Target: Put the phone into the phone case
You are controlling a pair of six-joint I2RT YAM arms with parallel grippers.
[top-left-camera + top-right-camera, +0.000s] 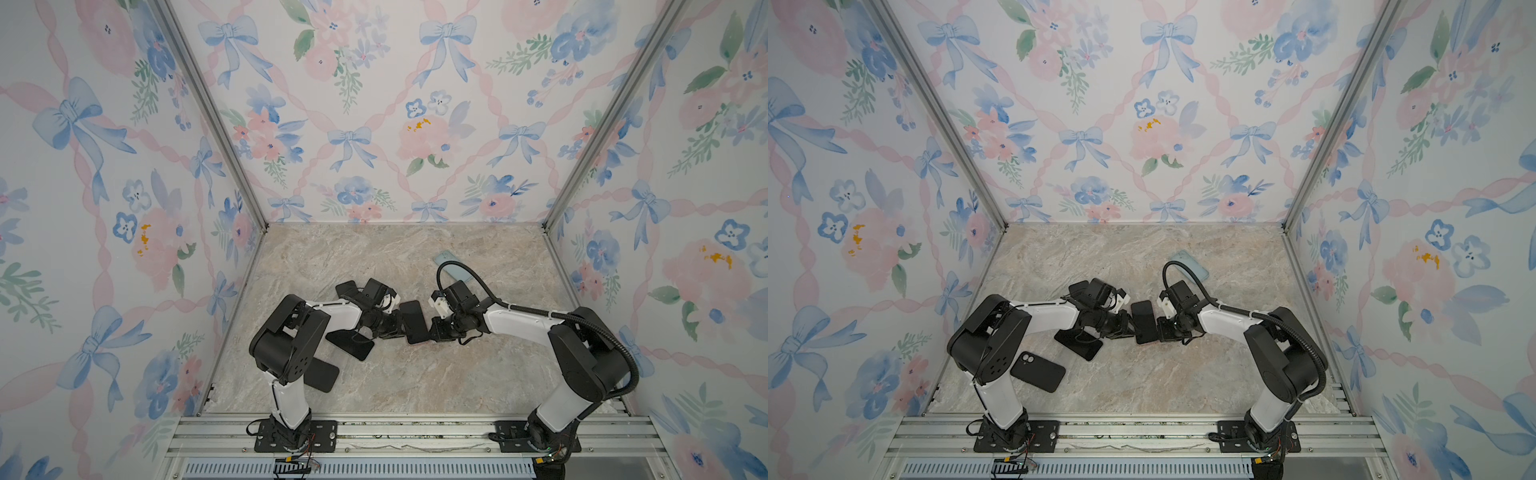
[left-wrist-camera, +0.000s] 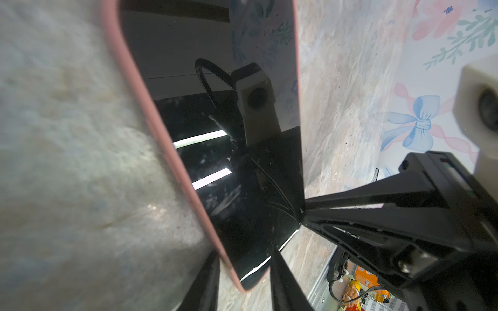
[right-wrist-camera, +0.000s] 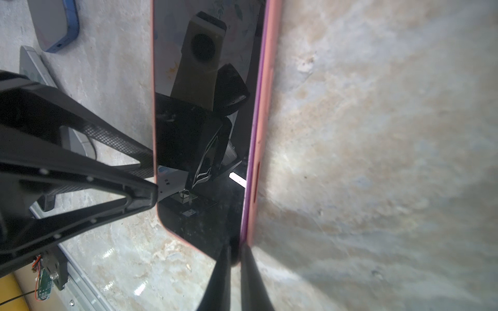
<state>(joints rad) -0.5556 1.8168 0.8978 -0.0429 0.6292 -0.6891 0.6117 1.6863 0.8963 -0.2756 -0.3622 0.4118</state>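
Observation:
The phone [image 1: 413, 322] [image 1: 1144, 322], its black screen [image 2: 237, 188] up, sits in a pink phone case [image 2: 151, 113] [image 3: 266, 107] and is held just above the middle of the table between both arms. My left gripper [image 2: 245, 251] [image 1: 401, 328] straddles one corner, with one finger on the case's back and one on the glass. From the opposite side my right gripper [image 3: 236, 249] [image 1: 432, 330] is pinched shut on the case's rim at the phone's corner. There a thin purple strip of the phone's edge shows beside the pink.
A black case with camera holes [image 1: 1038, 371] lies near the left arm's base. A black slab [image 1: 1079, 343] lies under the left forearm. A pale blue case [image 1: 453, 268] [image 3: 54, 27] lies behind the right wrist. Floral walls close in three sides, and a metal rail [image 1: 415, 432] runs along the front.

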